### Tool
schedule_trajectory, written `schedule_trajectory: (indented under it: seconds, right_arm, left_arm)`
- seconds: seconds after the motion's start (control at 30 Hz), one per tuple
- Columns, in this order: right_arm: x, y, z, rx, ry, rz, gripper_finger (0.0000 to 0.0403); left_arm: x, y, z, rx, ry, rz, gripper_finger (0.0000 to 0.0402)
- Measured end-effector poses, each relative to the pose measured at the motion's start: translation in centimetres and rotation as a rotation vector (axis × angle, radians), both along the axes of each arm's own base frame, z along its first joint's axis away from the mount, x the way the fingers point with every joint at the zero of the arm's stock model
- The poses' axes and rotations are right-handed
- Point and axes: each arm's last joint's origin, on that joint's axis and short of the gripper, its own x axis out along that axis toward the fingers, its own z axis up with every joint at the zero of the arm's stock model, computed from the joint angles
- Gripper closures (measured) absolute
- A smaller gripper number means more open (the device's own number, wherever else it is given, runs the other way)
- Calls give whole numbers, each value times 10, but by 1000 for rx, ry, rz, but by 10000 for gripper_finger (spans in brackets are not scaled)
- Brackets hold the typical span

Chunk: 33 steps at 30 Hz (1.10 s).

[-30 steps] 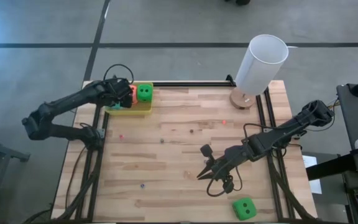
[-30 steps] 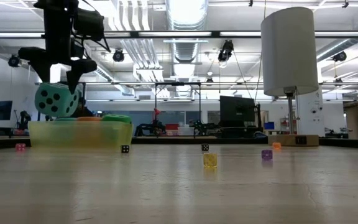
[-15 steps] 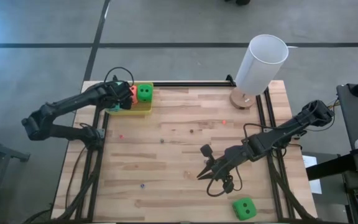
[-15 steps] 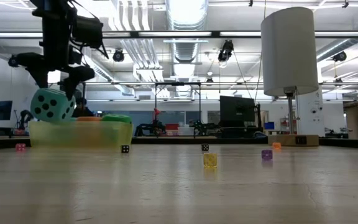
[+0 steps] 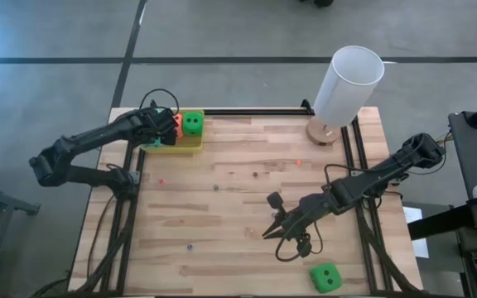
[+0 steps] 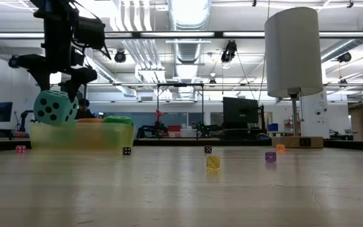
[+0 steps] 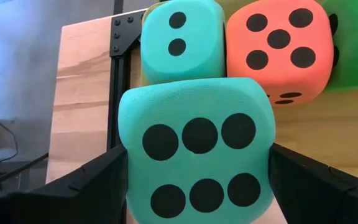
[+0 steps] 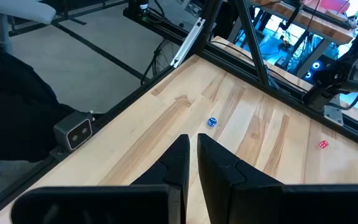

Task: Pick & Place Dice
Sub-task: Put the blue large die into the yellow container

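Note:
My left gripper [image 6: 54,88] hangs over the translucent yellow tray [image 6: 106,135] at the table's far left corner, shut on a teal die [image 7: 197,168] that shows six pips. In the tray lie another teal die [image 7: 180,38], an orange-red die [image 7: 278,50] and a bright green die [image 5: 192,124]. A second green die [image 5: 325,277] sits on the table near the front edge on the right. My right gripper [image 5: 267,234] hovers shut above the table's middle right, a little short of that die. My left gripper pinches the teal die between its two fingers by two opposite side faces [image 7: 132,180]. The fingers come from above, slanting down. The die sits slightly tilted at the height of the tray's rim [image 6: 55,108]. Whether it rests on anything below, I cannot tell.
A tall white cylinder [image 5: 348,87] on a round wooden foot stands at the far right corner. Tiny dice lie scattered on the wood, among them a yellow one [image 6: 213,162] and a purple one [image 6: 270,156]. Black frame rails run along the table's edges.
My left gripper has sunk a little toward the tray with the teal die still between its fingers. The die has tipped slightly and now sits lower, at the tray's rim.

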Motion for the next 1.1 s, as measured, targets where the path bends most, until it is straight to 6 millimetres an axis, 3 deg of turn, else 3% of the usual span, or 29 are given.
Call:
schedule_trajectory:
  seconds: [1.1]
  right_arm:
    - [0, 0, 0, 0, 0, 0, 374]
  left_arm:
    - [1, 0, 0, -8, -10, -10, 61]
